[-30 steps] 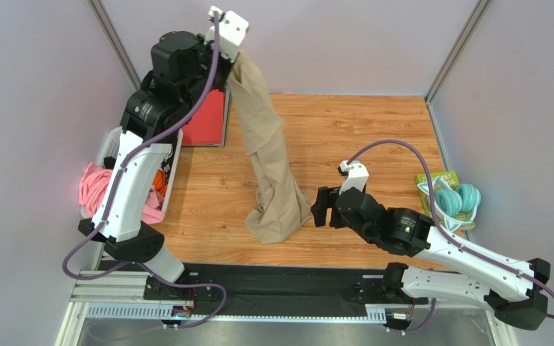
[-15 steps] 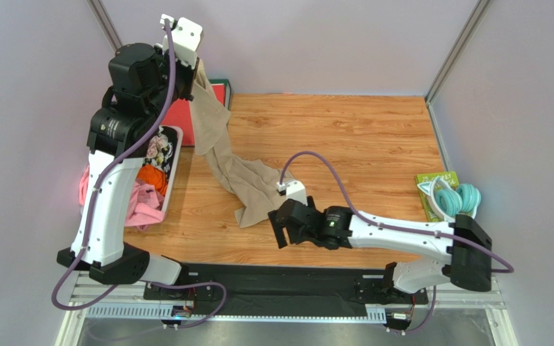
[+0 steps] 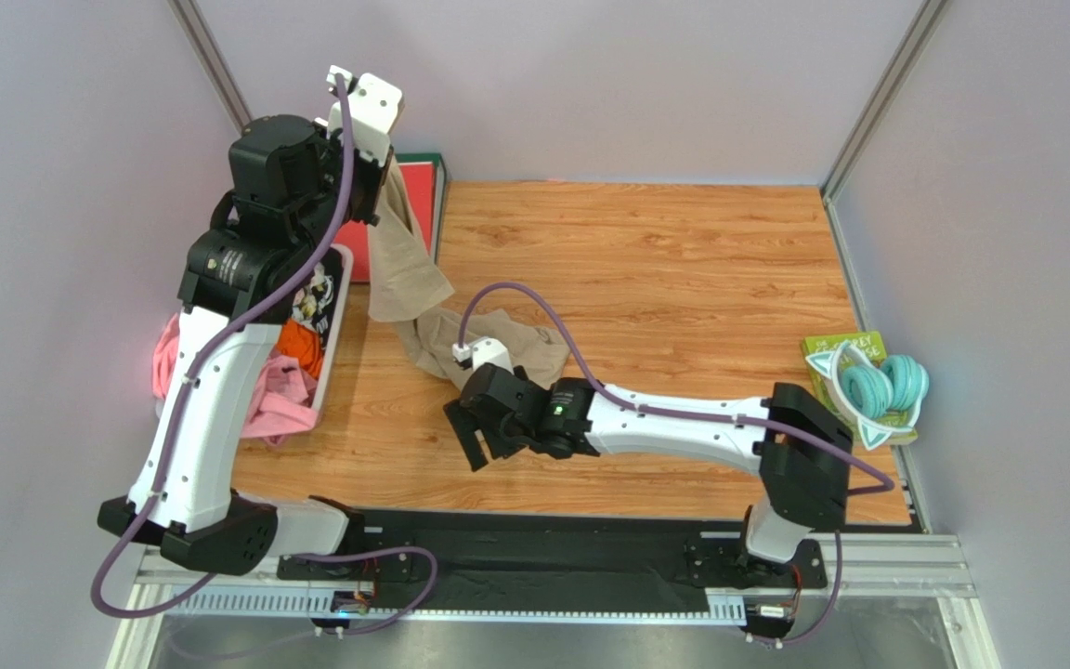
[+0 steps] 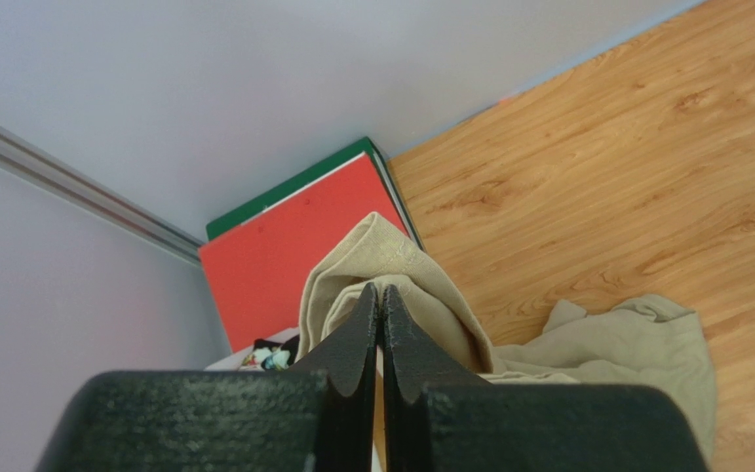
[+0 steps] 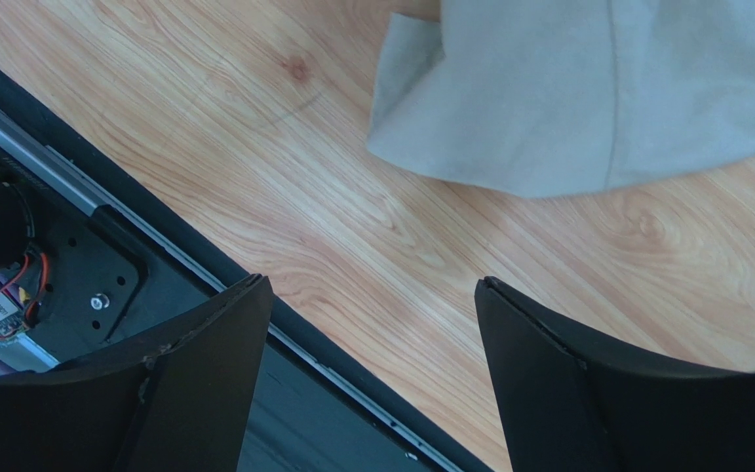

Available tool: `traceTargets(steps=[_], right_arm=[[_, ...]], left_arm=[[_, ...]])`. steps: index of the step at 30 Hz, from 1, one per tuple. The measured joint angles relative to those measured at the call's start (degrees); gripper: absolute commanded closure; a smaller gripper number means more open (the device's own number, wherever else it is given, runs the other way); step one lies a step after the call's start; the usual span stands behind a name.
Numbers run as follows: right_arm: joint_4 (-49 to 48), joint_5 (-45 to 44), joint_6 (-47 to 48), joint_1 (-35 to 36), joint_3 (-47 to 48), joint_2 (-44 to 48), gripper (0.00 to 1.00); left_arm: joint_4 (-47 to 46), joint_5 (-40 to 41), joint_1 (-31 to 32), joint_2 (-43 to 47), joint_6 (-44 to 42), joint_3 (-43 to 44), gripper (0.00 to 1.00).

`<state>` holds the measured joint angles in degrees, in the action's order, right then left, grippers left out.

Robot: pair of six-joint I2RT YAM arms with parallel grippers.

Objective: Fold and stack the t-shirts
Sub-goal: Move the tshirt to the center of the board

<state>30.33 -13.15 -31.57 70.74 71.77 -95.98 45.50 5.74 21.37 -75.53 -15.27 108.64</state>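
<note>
left hand (image 4: 379, 303) raised over the far-left corner, clenched on a fold of the tan t-shirt (image 3: 412, 286). shirt hangs from it like a rope, its lower part bunched on the counter (image 3: 666, 265) left of centre. right hand (image 5: 370, 287) spread wide, holding nothing, low over the near counter edge. shirt hem lies just beyond its fingertips (image 5: 204, 364), apart. cloth possibly brushes the right wrist; top view unclear. basket (image 3: 340, 300) of mixed clothes at left, red board (image 3: 422, 202) behind it, teal headphones (image 3: 883, 383) far right.
</note>
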Motion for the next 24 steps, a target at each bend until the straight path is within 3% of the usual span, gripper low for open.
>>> traceTargets(steps=[9,24], right_arm=[[-0.8,4.2,2.5,-2.4,7.9,-9.3,0.25],[-1.5,7.3,2.4,-8.3,11.1,-16.7,0.41]], left_arm=[[-0.6,-0.2,0.0,1.7,0.0,-1.5,1.0],[-1.6,-0.3,0.0,4.9,0.0,-3.8,1.0]])
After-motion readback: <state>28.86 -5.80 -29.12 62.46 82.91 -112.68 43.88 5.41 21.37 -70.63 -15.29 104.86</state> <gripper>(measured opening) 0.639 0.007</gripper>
